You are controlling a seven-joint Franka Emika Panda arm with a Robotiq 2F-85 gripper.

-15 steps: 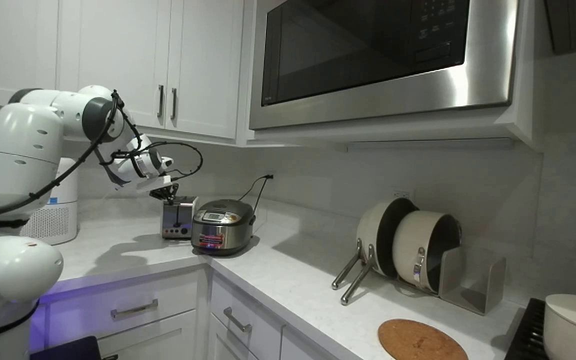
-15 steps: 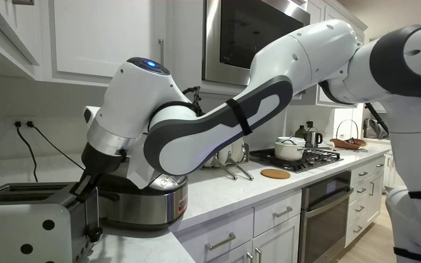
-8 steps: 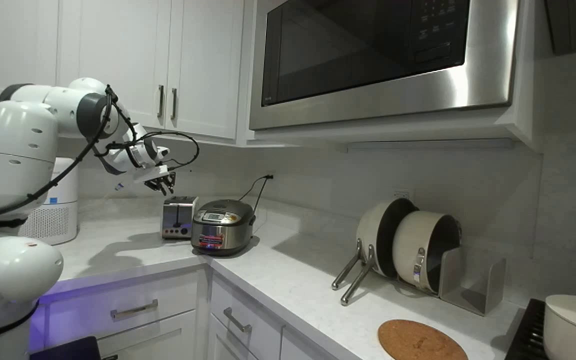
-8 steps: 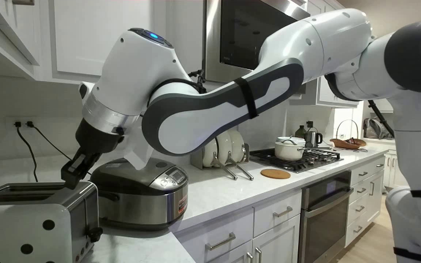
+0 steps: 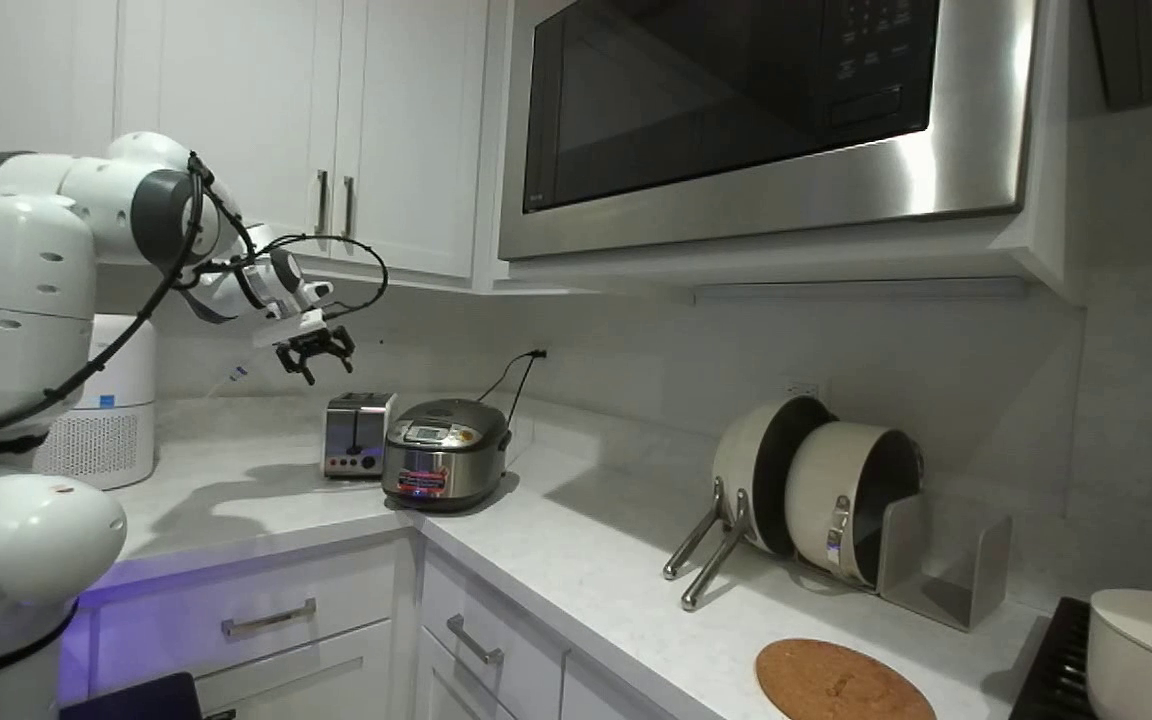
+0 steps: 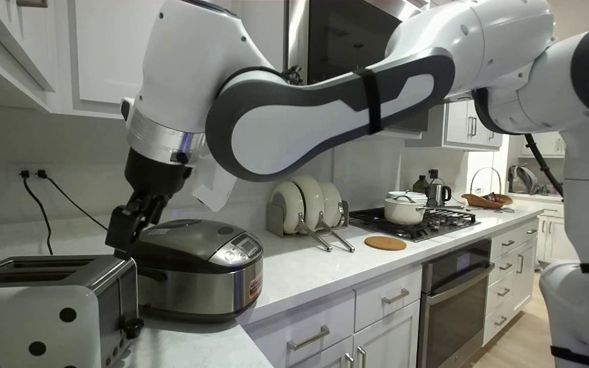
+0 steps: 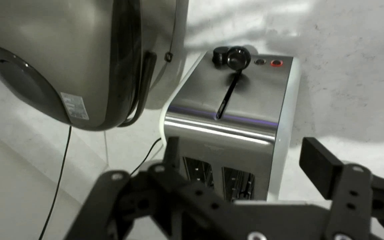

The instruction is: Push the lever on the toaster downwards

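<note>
The toaster [image 5: 359, 437] is a small box with a silver metal face and white sides with black dots, seen in both exterior views. In the wrist view, its black lever [image 7: 238, 59] sits at the low end of the slot in the face, beside a dark knob [image 7: 220, 55]. One button [image 7: 276, 63] there has a red glowing ring. My gripper [image 5: 330, 374] hangs above the toaster, apart from it. Its fingers [image 7: 321, 166] are spread wide in the wrist view, with no object held between them. The lever's knob [image 6: 132, 327] also shows in an exterior view.
A steel rice cooker [image 5: 446, 455] stands close beside the toaster. A white canister-like appliance [image 5: 101, 445] is behind the arm. Power cords [image 6: 69, 199] run down from the wall outlet. Upper cabinets [image 5: 406, 130] hang above the counter.
My gripper has risen from the toaster's top edge and its fingers have gone from shut to open. The lever stays at the same low place.
</note>
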